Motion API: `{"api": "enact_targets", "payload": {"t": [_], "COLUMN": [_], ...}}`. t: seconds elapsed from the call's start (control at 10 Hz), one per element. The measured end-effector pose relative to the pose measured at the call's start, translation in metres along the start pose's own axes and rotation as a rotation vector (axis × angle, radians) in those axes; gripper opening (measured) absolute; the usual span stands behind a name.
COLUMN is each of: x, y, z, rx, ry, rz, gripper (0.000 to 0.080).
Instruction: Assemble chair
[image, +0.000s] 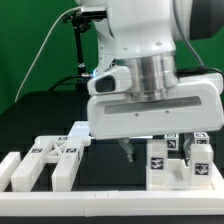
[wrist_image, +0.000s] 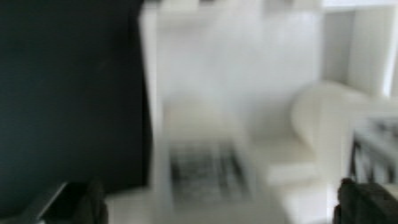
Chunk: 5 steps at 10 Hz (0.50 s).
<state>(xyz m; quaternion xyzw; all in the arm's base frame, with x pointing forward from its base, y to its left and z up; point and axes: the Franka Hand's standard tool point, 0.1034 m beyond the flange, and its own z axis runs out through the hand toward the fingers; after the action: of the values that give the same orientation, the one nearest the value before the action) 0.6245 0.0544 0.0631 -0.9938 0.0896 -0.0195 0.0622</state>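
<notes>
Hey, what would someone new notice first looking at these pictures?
The large white robot arm fills the middle of the exterior view, its tool hanging open low over the black table. One cluster of blocky white plastic chair pieces with square black-and-white tags lies at the exterior view's left, another cluster at its right. The wrist view is mostly a blurred white surface.

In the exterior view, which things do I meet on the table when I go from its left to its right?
flat white plastic bars with black-and-white tags → the arm's dark-fingered end effector, hanging in the middle → upright white plastic blocks with black-and-white tags
</notes>
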Motion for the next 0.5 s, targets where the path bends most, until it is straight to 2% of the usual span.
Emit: {"api": "enact_targets", "payload": {"t": [0.2, 0.3, 0.5], "x": [0.0020, 0.0016, 0.0017], "y": [0.0014, 0.0010, 0.0006], "z": [-0.0003, 0.0003, 0.0003], "rx": [0.000, 0.001, 0.002], "ry": [0.004, 0.003, 0.003], "rz": [0.049, 0.149, 0.265], "gripper": [0.0382, 0.0282, 0.0282]}}
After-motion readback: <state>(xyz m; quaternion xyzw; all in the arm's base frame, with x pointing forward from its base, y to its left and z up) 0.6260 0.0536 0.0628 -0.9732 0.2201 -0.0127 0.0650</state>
